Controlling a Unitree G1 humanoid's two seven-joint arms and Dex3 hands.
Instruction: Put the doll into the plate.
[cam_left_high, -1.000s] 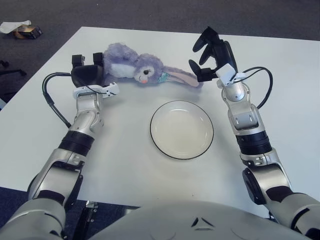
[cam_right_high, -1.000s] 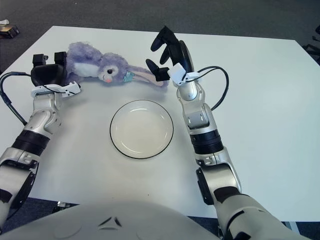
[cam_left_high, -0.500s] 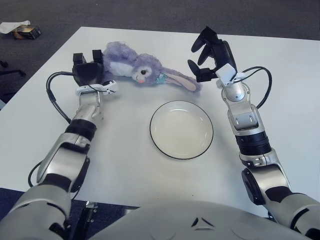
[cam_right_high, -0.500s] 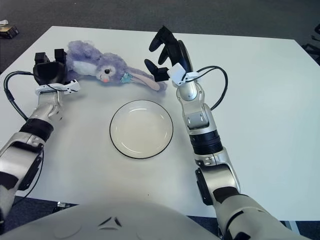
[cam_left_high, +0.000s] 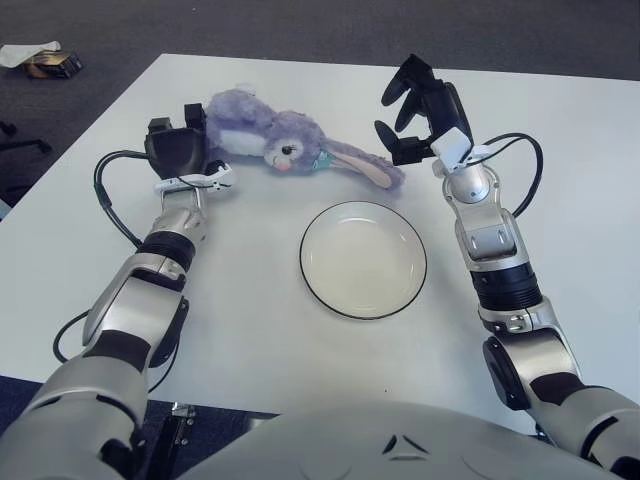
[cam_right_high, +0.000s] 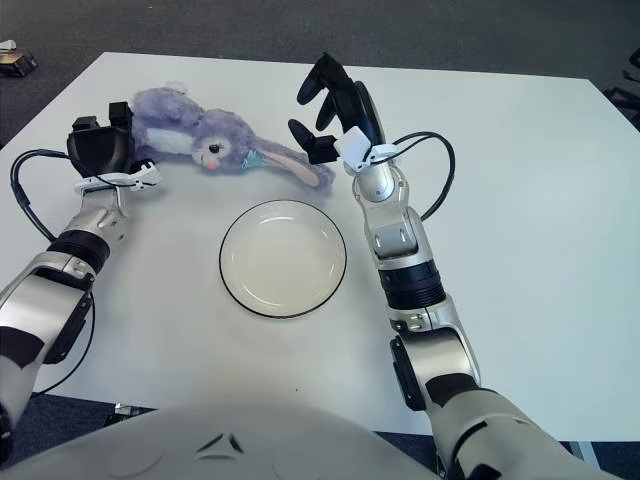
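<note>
On the white table (cam_left_high: 250, 300), a purple plush rabbit doll (cam_left_high: 280, 140) lies on its side toward the far edge, its long ears pointing toward the robot's right. Nearer the robot sits an empty white plate (cam_left_high: 363, 259) with a dark rim, apart from the doll. At the doll's body end, the left hand (cam_left_high: 178, 150) touches it, though whether its fingers grip is unclear. By the ear tips, the right hand (cam_left_high: 415, 112) hovers with fingers spread, holding nothing.

The white desk (cam_left_high: 250, 300) carries a purple plush rabbit (cam_left_high: 280, 138) near its far edge and an empty plate (cam_left_high: 363, 259) mid-desk.
</note>
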